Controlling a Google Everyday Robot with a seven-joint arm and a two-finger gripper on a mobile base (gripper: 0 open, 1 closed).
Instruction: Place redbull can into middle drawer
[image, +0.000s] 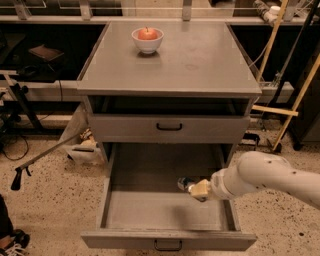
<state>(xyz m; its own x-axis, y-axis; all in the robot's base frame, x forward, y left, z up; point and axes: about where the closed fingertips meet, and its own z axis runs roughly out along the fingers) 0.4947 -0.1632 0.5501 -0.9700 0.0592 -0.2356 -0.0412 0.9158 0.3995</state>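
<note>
Hand (192, 187) gripping redbull can (183, 183), seemingly in drawer (145, 214)

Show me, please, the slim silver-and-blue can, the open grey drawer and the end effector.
slim silver-and-blue metal can (183, 183): camera view, its exposed end.
wide grey open lower drawer (150, 212): camera view, bare floor.
end effector (194, 188): camera view, between its fingertips, inside the drawer's right side, holding the can.

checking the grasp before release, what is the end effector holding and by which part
The end effector, over the open middle drawer, holds the redbull can by one end; the other end sticks out to the camera's left.
</note>
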